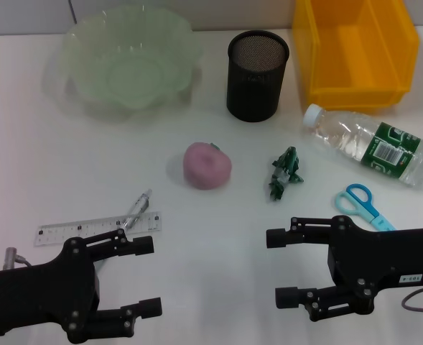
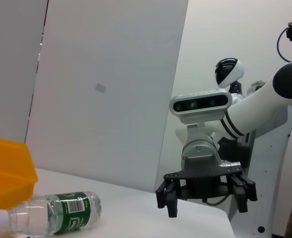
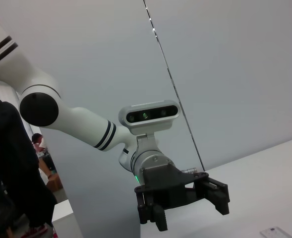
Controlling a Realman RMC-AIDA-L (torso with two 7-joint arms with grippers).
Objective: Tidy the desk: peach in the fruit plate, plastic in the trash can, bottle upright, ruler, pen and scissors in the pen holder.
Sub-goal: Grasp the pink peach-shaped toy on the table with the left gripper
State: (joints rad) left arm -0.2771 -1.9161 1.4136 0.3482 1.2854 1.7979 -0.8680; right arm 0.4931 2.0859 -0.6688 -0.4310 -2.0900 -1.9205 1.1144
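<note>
A pink peach [image 1: 207, 165] lies mid-table, with a crumpled green plastic [image 1: 285, 172] wrapper to its right. The clear bottle [image 1: 373, 144] [image 2: 51, 213] lies on its side at the right, white cap toward the pen holder. Blue scissors [image 1: 362, 205] rest just beyond my right gripper [image 1: 276, 267] [image 2: 206, 206], which hovers open and empty. A clear ruler [image 1: 96, 228] and a silver pen [image 1: 136, 208] lie by my left gripper [image 1: 148, 277] [image 3: 190, 213], also open and empty. The green fruit plate [image 1: 125, 61], black mesh pen holder [image 1: 258, 75] and yellow trash can [image 1: 355, 50] stand along the back.
The white table [image 1: 218, 237] has bare room between the two grippers. The trash can's wall [image 2: 7, 168] stands right behind the bottle's cap end. A wall runs behind the table's far edge.
</note>
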